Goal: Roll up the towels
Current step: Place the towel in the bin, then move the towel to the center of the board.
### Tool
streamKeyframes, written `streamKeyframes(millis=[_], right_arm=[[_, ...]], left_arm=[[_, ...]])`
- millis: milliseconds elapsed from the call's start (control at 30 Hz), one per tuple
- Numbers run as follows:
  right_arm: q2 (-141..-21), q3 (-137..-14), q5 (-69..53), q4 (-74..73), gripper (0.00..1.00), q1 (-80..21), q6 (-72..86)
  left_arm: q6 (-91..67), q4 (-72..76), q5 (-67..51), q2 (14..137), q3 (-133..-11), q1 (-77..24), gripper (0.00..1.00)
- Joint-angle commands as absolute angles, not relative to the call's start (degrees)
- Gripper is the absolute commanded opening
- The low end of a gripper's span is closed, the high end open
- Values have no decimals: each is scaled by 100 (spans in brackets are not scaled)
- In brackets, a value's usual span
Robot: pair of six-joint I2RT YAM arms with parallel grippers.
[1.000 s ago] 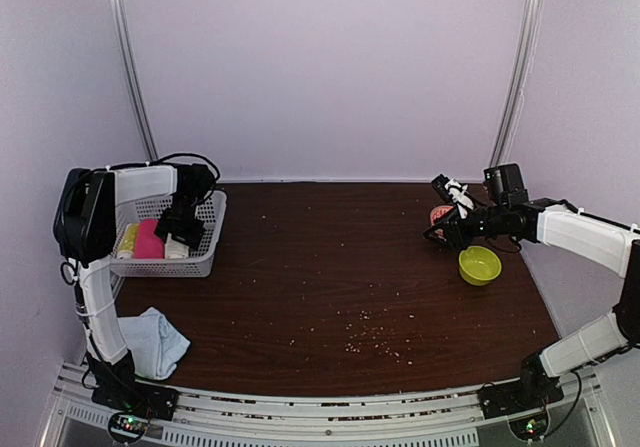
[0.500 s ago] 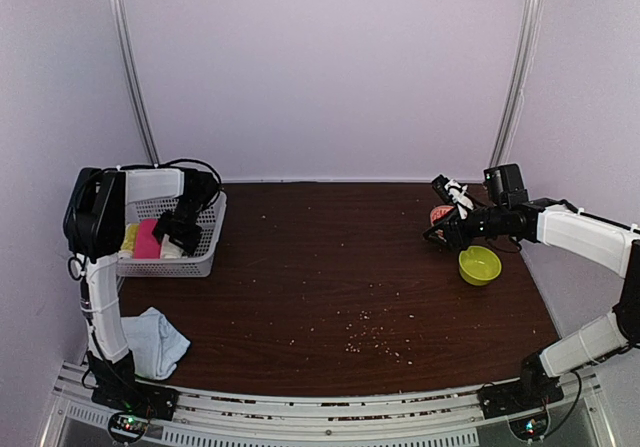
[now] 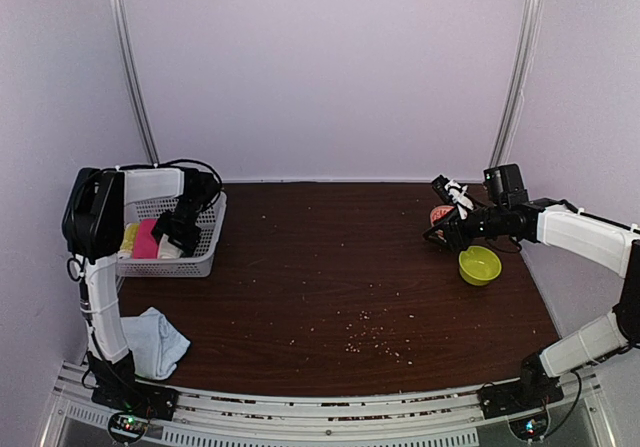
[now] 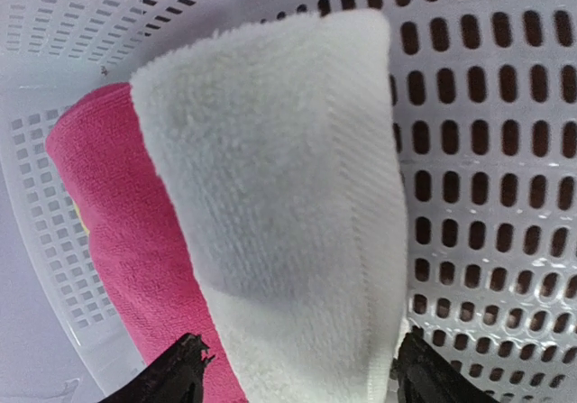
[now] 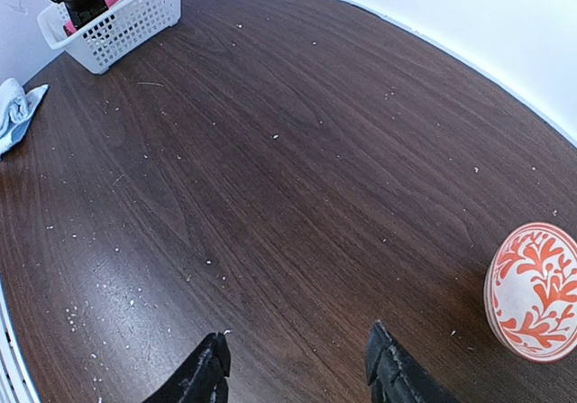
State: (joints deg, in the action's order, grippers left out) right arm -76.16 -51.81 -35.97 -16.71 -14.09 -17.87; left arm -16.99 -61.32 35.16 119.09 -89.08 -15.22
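Cream towel (image 4: 270,178), cropped below, lies inside spread left gripper (image 4: 302,371); right gripper (image 5: 297,367) gapes empty.

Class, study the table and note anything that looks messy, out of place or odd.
The pale blue towel lies crumpled, not rolled, at the near-left corner of the table. Pale crumbs are scattered over it, thickest near the front middle.

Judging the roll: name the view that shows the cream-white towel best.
Left wrist view: the cream-white towel fills the frame, against the pink cloth in the basket, between the fingers of the open left gripper. Top external shows only a pale sliver beside that gripper. Right wrist shows the distant basket, that towel indiscernible.
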Motion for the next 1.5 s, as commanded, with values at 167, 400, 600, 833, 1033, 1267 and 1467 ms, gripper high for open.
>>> streamKeyframes(millis=[167, 400, 600, 833, 1033, 1267, 1467], right_arm=[[-7615, -5299, -3672, -1705, 52, -1370, -1837], [-7600, -5335, -3720, -1766, 52, -1371, -1851], [-7646, -5359, -3728, -1767, 52, -1371, -1861], [-7743, -5395, -3751, -1797, 52, -1371, -1889], [-7750, -5401, -3765, -1798, 53, -1371, -1907], [-7739, -5426, -3826, -1854, 52, -1369, -1939], [-7708, -5411, -3823, -1854, 52, -1370, -1960]], left_arm=[[-1129, -5933, 2402, 10888, -8856, -1553, 75], [-1568, -6095, 1861, 9636, -9093, -1618, 71], [-1595, -6318, 761, 8076, -8291, -1640, 52], [-1886, -6856, 62, 7312, -6406, -2084, 44], [-2915, -7539, 747, 7155, -5935, -2593, 48], [-3687, -7561, 1626, 7854, -5442, -2822, 44], [-4228, -7440, 2020, 8471, -5201, -3011, 38]])
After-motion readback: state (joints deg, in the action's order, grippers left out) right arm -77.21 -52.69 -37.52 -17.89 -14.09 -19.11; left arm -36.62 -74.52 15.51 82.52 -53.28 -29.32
